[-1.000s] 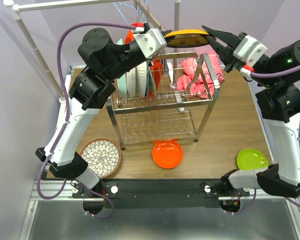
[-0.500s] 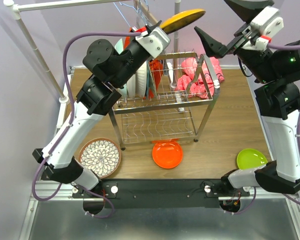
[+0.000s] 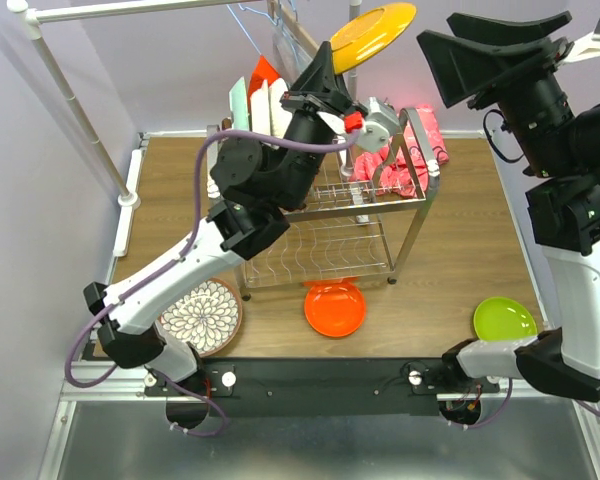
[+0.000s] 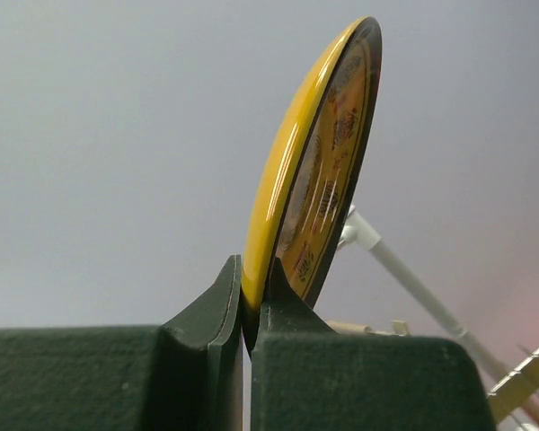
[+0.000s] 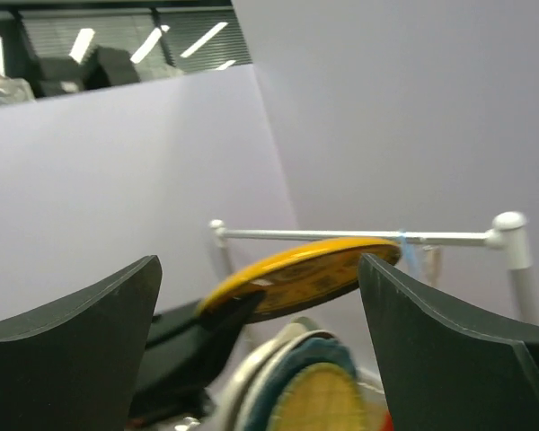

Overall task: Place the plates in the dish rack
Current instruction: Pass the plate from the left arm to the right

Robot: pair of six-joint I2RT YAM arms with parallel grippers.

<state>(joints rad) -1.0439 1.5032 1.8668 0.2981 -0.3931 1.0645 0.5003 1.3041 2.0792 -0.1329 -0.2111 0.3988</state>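
- My left tool (image 3: 332,52) (image 4: 250,289) is clamped shut on the rim of the yellow plate (image 3: 373,28) (image 4: 316,180), 1 finger on each face.
- I hold that plate up in the air on a slant, above the far right part of the dish rack (image 3: 280,218) and touching nothing else.
- My right tool (image 3: 436,30) (image 5: 259,269) is spread wide and holds nothing. It hangs just to the right of the yellow plate (image 5: 301,274), apart from it, with the open side facing the plate.
- A row of plates (image 3: 255,108) stands on edge at the left end of the rack's upper shelf.
- A pink cloth (image 3: 420,130) lies at the right end of the rack.
- 3 plates lie flat on the worktop (image 3: 460,240): an orange plate (image 3: 335,308) in front of the rack, a lime plate (image 3: 504,318) near the right edge, and a brown flowered plate (image 3: 202,315) at the near left.
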